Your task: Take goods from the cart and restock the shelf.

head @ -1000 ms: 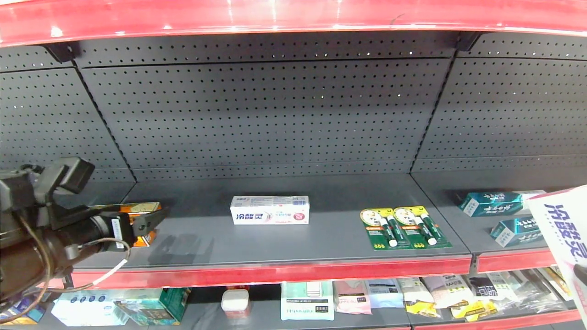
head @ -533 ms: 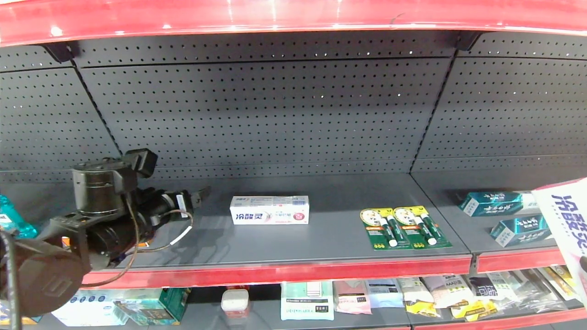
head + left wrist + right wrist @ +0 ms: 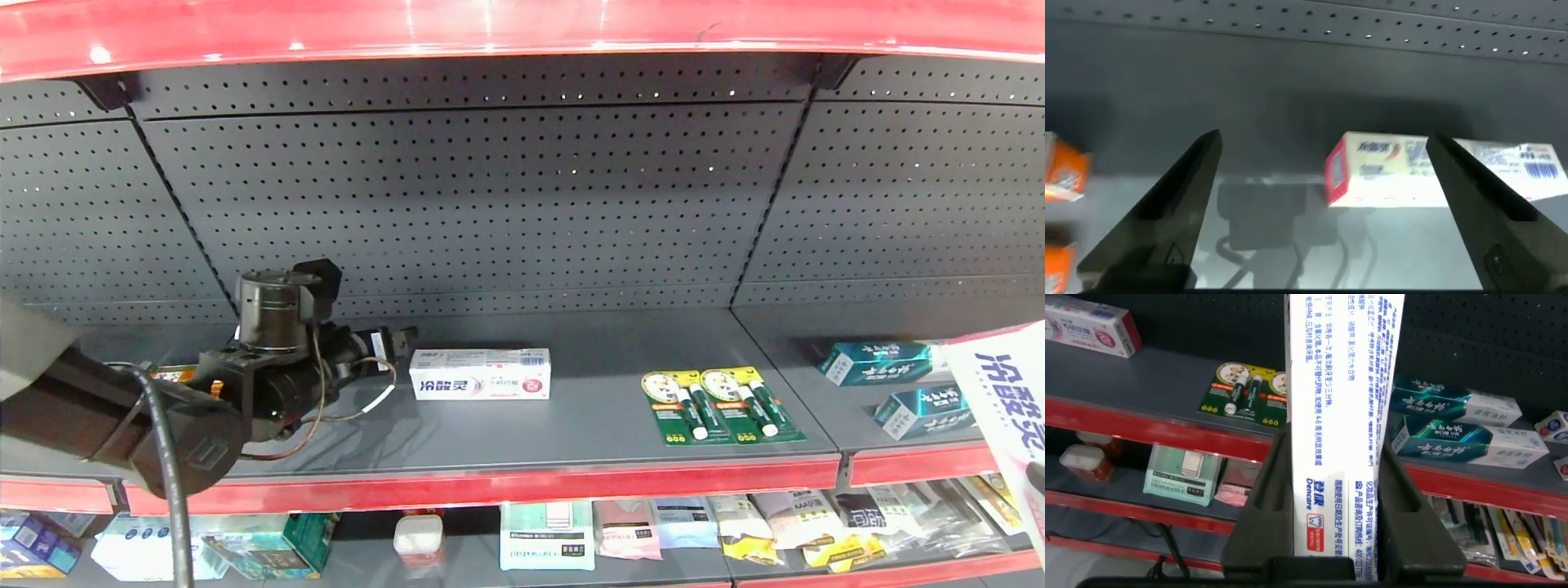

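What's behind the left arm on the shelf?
An orange box, only a sliver of it showing above the left arm; the arm covers the rest. Farther back stands the shelf's perforated panel.

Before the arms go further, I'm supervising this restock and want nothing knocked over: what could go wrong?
The open left pincer sits close to the end of the white toothpaste box lying on the shelf; pushing on could shove it toward the green blister cards. The right pincer holds its tall box by the lower end only, so it might tilt or slip near the teal boxes.
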